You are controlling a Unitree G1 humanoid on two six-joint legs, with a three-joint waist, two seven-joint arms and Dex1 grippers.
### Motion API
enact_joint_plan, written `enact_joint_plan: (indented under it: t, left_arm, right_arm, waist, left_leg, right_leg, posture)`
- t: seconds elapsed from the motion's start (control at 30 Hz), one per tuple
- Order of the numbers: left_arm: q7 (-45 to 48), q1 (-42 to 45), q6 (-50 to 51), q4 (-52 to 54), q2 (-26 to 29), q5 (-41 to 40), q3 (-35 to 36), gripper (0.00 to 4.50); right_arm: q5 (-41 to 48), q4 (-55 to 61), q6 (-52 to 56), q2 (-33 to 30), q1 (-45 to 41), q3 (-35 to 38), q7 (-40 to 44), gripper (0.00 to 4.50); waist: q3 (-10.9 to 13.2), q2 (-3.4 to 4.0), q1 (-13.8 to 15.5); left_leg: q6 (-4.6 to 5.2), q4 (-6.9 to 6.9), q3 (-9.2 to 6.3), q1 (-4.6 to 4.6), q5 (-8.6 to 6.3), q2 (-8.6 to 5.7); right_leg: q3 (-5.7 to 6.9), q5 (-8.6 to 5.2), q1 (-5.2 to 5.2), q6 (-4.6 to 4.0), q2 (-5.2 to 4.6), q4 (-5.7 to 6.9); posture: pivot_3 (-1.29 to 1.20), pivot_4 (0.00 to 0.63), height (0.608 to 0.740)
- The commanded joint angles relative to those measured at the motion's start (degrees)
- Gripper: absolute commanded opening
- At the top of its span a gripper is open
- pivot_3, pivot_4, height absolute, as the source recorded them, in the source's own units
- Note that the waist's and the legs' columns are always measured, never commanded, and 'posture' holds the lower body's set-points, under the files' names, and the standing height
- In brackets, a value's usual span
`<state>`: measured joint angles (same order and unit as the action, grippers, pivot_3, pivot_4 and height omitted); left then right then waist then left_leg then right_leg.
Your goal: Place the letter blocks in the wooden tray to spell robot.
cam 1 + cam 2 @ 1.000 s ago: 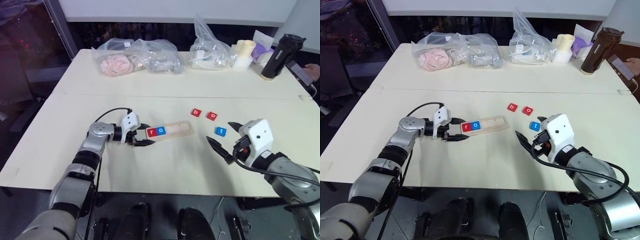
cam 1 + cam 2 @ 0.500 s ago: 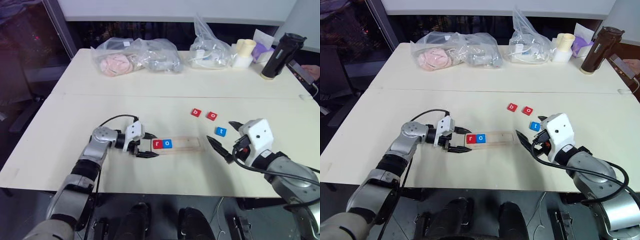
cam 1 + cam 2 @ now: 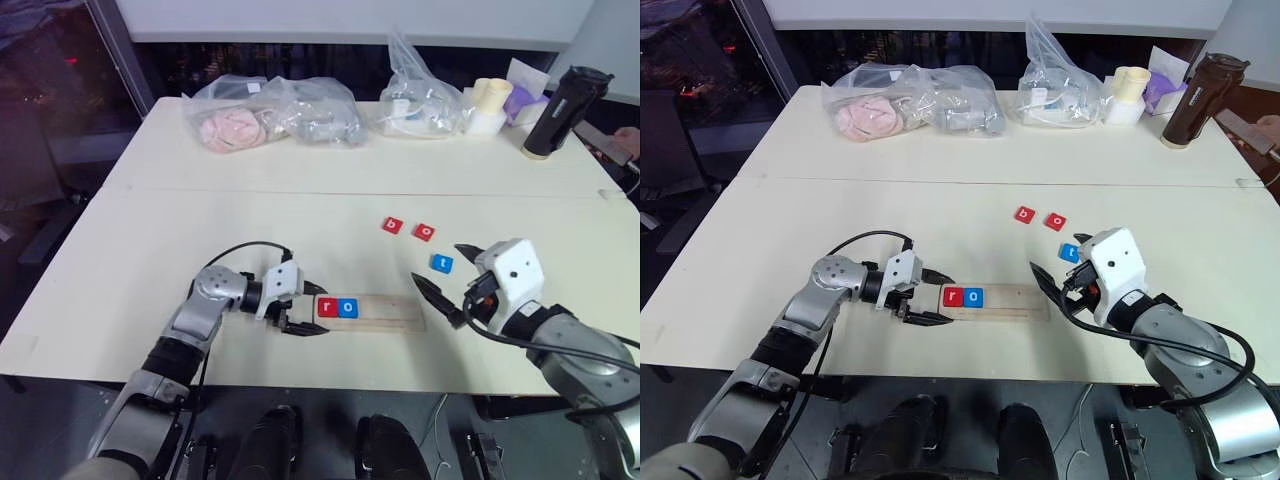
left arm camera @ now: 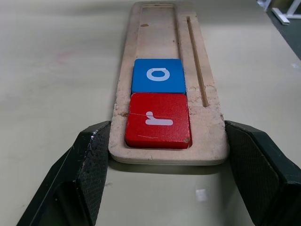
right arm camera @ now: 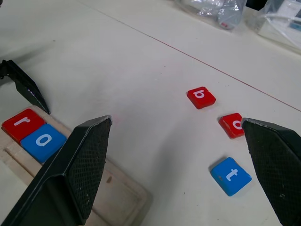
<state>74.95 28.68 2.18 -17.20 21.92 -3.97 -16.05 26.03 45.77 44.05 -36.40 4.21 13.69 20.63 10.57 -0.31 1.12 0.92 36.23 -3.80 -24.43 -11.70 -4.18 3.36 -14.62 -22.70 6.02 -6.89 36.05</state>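
Note:
The wooden tray (image 3: 386,311) lies near the table's front edge with a red r block (image 3: 327,307) and a blue o block (image 3: 347,307) in its left end. My left gripper (image 3: 308,311) is shut on the tray's left end, one finger pressed against each long side (image 4: 96,155). Beyond the tray, loose on the table, lie a red b block (image 3: 392,226), a red o block (image 3: 424,232) and a blue t block (image 3: 441,263). My right gripper (image 5: 176,121) hangs open above the table by the tray's right end, holding nothing.
Clear plastic bags (image 3: 272,112) (image 3: 420,98), a cream cup (image 3: 490,104) and a black bottle (image 3: 560,110) stand along the table's far side. A person's hand with a phone (image 3: 612,140) shows at the far right edge. Open tabletop surrounds the loose blocks.
My left gripper has dragged the tray, with r and o in it, toward the front edge and to the right, turning it level. The right gripper has stayed still.

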Motion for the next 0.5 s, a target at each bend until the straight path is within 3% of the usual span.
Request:
enact_joint_plan:
  t: [0.03, 0.47, 0.5]
  left_arm:
    - [-0.1, -1.2, 1.7, 2.0, -0.1, 0.1, -2.5, 3.13]
    - [-1.9, -2.2, 2.6, 2.8, 0.7, 0.2, -3.2, 3.13]
    - [-2.1, -2.3, 2.8, 2.8, 0.8, 0.4, -3.3, 3.63]
  right_arm:
    - [0.0, 1.6, -0.6, 0.5, -0.4, 0.1, -0.2, 4.50]
    - [-0.4, 0.5, -1.1, 0.6, -1.4, -0.8, 0.2, 4.50]
    - [-0.4, 0.4, -1.1, 0.6, -1.5, -0.8, 0.2, 4.50]
  waist:
    - [0.0, 0.00, 0.0]
    - [0.0, 0.00, 0.0]
    - [0.0, 0.00, 0.0]
  left_leg:
    - [0.00, 0.00, 0.00, 0.00, 0.00, 0.00]
    - [0.00, -0.01, 0.00, 0.00, 0.00, 0.00]
    - [0.00, -0.01, 0.00, 0.00, 0.00, 0.00]
  right_leg:
    - [0.00, 0.00, 0.00, 0.00, 0.00, 0.00]
    - [-0.01, -0.06, 0.00, -0.10, 0.00, 0.00]
    - [-0.01, -0.06, 0.00, -0.10, -0.01, -0.01]
  posture:
    - [0.00, 0.150, 0.738]
    - [0.00, 0.150, 0.738]
    - [0.00, 0.150, 0.738]
